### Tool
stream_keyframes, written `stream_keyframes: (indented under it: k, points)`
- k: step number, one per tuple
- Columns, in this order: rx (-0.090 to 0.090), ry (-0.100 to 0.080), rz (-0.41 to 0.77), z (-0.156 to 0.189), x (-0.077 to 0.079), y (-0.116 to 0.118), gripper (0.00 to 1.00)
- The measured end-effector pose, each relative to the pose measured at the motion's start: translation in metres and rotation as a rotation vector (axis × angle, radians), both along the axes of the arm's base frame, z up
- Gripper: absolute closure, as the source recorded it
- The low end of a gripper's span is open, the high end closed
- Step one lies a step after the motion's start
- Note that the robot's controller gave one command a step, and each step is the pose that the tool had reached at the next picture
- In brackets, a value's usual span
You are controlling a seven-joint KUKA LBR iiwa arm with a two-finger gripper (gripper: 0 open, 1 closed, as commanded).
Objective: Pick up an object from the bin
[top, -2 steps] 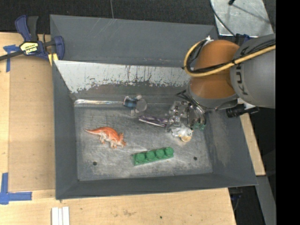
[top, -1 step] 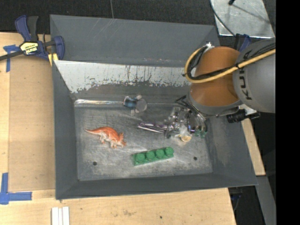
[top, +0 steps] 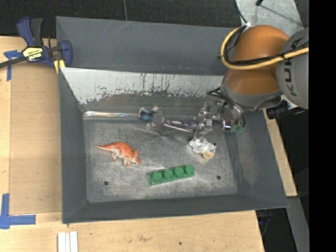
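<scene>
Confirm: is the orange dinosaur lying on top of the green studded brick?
No, the orange dinosaur lies apart from the green studded brick, with a clear gap between them.

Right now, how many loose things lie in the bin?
4: orange dinosaur left, green brick front, white lump right, purple tool at back. The arm may hide more.

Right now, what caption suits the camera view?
End effector near purple tool and white toy; orange dinosaur and green block lie apart.

The arm (top: 297, 70) is extended in from the right; its orange-covered wrist (top: 254, 62) is angled downward, and the pincer (top: 209, 121) is held low.
</scene>
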State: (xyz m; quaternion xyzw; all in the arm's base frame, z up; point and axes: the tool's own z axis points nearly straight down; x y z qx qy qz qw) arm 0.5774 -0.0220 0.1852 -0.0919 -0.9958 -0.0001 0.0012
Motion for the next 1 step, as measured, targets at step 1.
stream_keyframes:
  k: [1]
  points:
    - [-0.002,-0.012,-0.005,0.0259,0.0052,0.0206,1.0]
